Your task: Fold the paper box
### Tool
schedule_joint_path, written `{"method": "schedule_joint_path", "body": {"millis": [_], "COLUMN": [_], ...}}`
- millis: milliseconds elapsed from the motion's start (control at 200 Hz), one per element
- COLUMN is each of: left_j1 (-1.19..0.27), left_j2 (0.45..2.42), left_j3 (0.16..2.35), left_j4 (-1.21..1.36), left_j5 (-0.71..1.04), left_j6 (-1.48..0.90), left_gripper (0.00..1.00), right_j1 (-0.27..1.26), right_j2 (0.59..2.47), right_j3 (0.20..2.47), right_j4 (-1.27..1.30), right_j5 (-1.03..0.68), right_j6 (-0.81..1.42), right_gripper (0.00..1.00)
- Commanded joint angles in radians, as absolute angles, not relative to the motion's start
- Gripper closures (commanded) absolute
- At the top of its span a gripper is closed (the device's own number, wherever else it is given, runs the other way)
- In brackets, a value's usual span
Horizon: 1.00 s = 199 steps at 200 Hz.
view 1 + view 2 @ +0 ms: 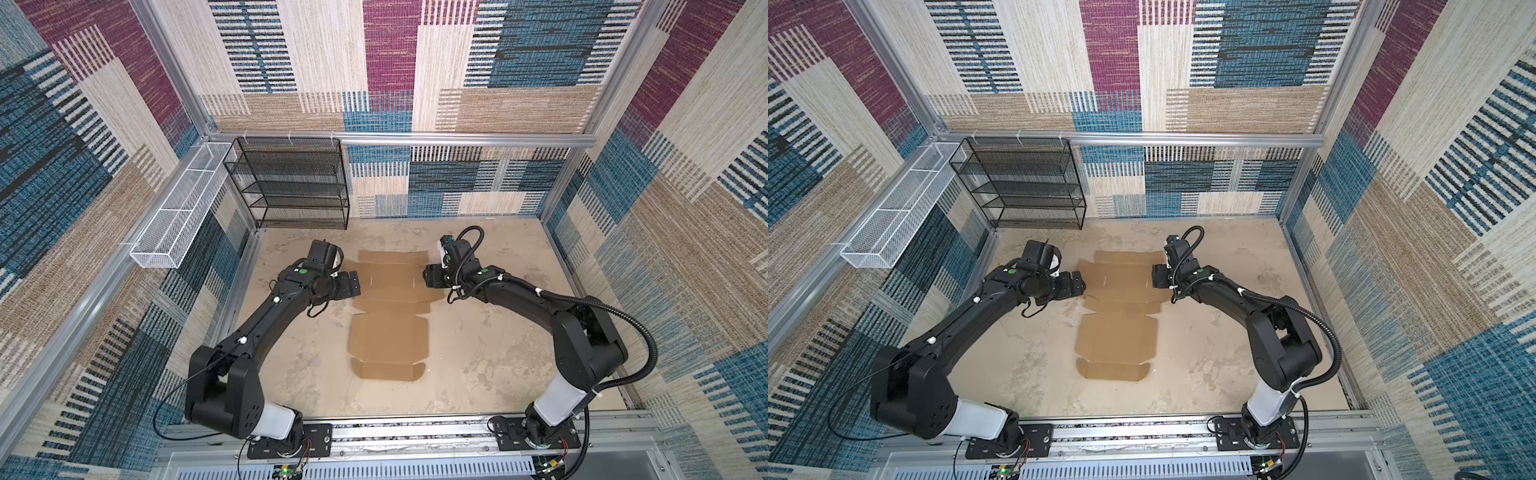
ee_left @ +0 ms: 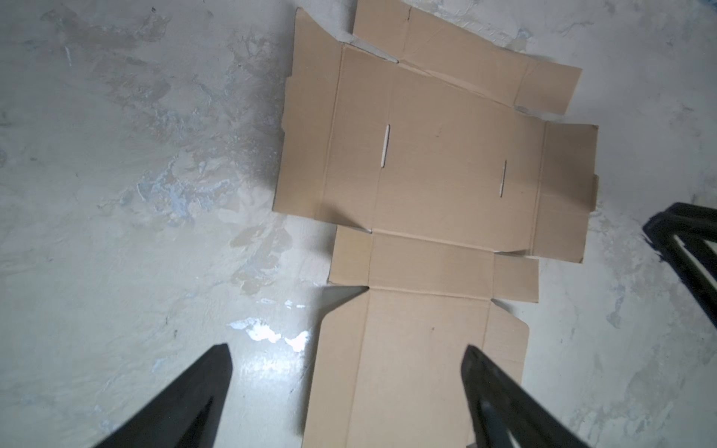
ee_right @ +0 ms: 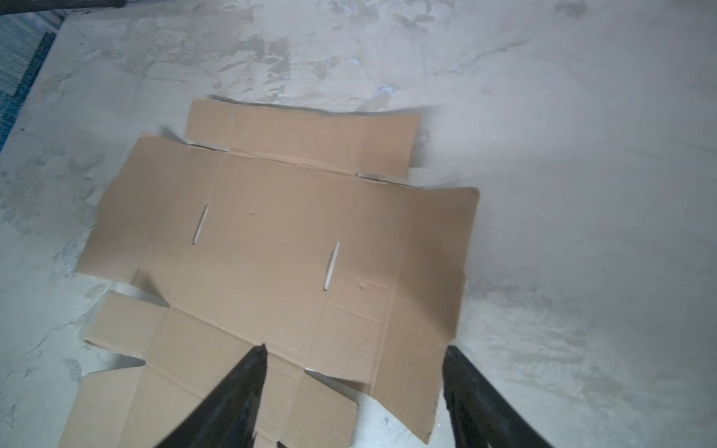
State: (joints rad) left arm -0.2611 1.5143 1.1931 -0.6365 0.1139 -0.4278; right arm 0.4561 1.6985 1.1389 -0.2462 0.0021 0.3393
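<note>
The paper box (image 1: 390,316) (image 1: 1119,316) is a flat brown cardboard sheet with flaps and two slits, lying unfolded mid-table in both top views. My left gripper (image 1: 352,286) (image 1: 1077,284) hovers at the sheet's left edge, open and empty. The left wrist view shows its jaws wide apart (image 2: 347,351) over the sheet (image 2: 434,174) and bare table. My right gripper (image 1: 428,276) (image 1: 1154,276) hovers at the right side flap, also open with nothing held. In the right wrist view (image 3: 355,351) that flap's corner of the sheet (image 3: 279,252) curls slightly off the table.
A black mesh shelf rack (image 1: 291,183) stands at the back left against the wall. A white wire basket (image 1: 178,212) hangs on the left frame rail. Patterned walls enclose the table on three sides. Both arm bases sit at the front edge.
</note>
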Motion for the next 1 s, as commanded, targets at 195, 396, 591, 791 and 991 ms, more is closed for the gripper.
{"method": "schedule_joint_path", "body": {"millis": [195, 396, 591, 791, 991], "left_j1": [-0.136, -0.129, -0.111, -0.097, -0.097], "left_j2": [1.787, 1.934, 2.008, 2.092, 2.133], "left_j3": [1.377, 1.489, 1.533, 1.578, 1.595], "left_j4": [-0.638, -0.638, -0.658, -0.653, -0.633], "left_j5": [0.324, 0.337, 0.294, 0.374, 0.426], "left_j6": [-0.282, -0.240, -0.209, -0.189, -0.185], "left_gripper": [0.20, 0.24, 0.24, 0.24, 0.25], "right_j1": [0.375, 0.356, 0.344, 0.342, 0.342], "right_j2": [1.765, 1.835, 1.860, 1.874, 1.898], "right_j3": [1.156, 1.192, 1.186, 1.181, 1.186], "right_j4": [-0.238, -0.238, -0.227, -0.206, -0.187], "right_j5": [-0.102, -0.135, -0.150, -0.169, -0.202], "right_j6": [0.373, 0.368, 0.358, 0.341, 0.340], "right_gripper": [0.31, 0.35, 0.38, 0.40, 0.44]}}
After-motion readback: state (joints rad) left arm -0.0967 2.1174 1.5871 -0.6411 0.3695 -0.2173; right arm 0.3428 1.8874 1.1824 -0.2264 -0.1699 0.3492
